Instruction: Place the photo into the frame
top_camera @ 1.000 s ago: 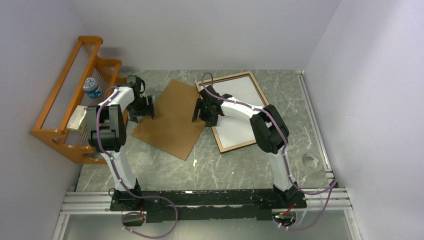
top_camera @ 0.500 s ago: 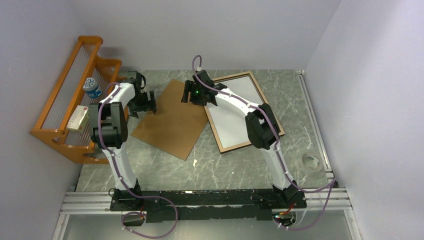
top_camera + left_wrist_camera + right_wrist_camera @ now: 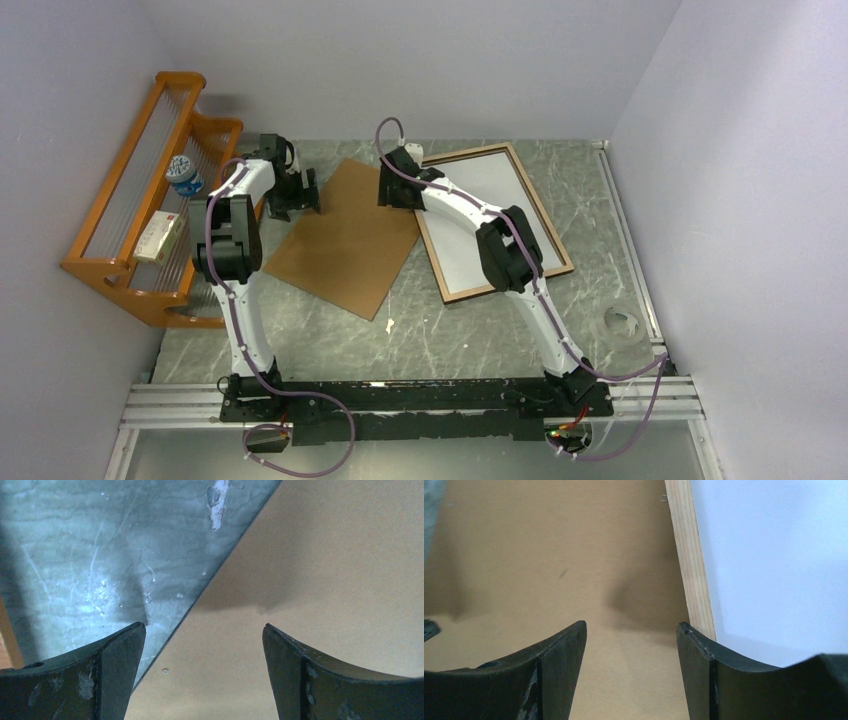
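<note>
White back up, the photo (image 3: 505,190) lies inside the frame (image 3: 510,283) beside the board (image 3: 345,245), probably light, limp and easily creased, best taken by an edge, while left gripper (image 3: 203,627) and right gripper (image 3: 631,625) hang over the board's edges, jaws apart.

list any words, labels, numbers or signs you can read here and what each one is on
No text can be read in any view.
Blue-and-white container on the orange rack: label too small and blurred to read.
White box with a red mark, on the same rack: print too small to read.
Brown board, frame, white back of the photo: no writing visible.
</note>
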{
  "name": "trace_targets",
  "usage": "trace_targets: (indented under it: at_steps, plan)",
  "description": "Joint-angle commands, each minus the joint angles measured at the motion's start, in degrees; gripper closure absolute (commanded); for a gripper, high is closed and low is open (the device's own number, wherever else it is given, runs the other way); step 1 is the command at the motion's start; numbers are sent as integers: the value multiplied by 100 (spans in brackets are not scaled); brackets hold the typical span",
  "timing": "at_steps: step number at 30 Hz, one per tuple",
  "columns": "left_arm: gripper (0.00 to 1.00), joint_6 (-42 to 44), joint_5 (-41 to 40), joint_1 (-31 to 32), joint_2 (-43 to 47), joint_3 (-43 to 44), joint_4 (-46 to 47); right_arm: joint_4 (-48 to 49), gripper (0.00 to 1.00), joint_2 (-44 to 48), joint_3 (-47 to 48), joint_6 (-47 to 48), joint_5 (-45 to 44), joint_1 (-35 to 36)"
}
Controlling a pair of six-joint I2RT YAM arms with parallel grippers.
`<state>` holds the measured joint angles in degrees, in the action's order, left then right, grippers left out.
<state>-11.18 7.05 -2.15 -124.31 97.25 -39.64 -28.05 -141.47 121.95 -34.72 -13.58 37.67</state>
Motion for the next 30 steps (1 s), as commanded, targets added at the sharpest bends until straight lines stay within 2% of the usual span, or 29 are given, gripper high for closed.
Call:
trace_targets:
  at_steps: [1,9,16,24,30]
  plan:
    - [9,129,288,4,-137,261,84,-537,30,-13,66,-122,-896,-184]
    - [9,58,422,4,-307,372,53,-738,30,-67,181,-9,-1119,-235]
    - [9,40,449,4,-357,348,82,-1135,23,-230,341,16,-1275,-320]
    - [7,166,499,4,-430,338,81,-1211,9,-170,309,32,-1085,-373]
    - [7,200,571,4,-462,304,73,-1139,7,-64,72,-223,-419,-428]
